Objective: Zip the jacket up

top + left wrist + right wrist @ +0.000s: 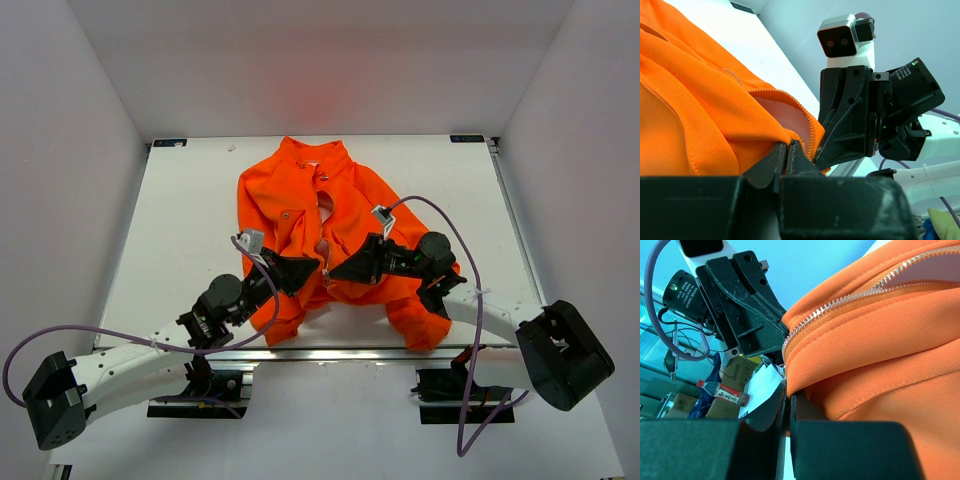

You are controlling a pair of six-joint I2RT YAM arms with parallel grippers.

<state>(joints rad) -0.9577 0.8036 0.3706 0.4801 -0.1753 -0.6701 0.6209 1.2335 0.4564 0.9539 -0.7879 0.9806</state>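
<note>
Left gripper (786, 150) sat nearest the lens in its wrist view, jaws drawn to a thin slit and nipping the jacket (700, 115) at the lower front edge, beside the zipper (810, 135). Right gripper (786, 399) was likewise closed, on the hem of the opposite front panel. A small metal piece showed just above its tips, but whether that was the slider, and whether it was in the grip, could not be told. From above, both grippers met tip to tip at the bottom of the front opening, with the jacket lying front up at mid-table (180, 220), collar away from the arms. Teeth stood apart higher up with pink lining (322, 203) showing between them, so the closing looked barely begun. Judgement: one gripper should hold the hem taut toward the bases while the other draws the slider straight along the teeth toward the collar; slack cloth or lining could snag. Obstacles: the grippers crowded each other, and fabric was bunched around the track. Purple cable (455, 235) looped over the right sleeve area. Bottle (722, 392) and box (737, 371) showed beyond the table edge, well apart from the work.
</note>
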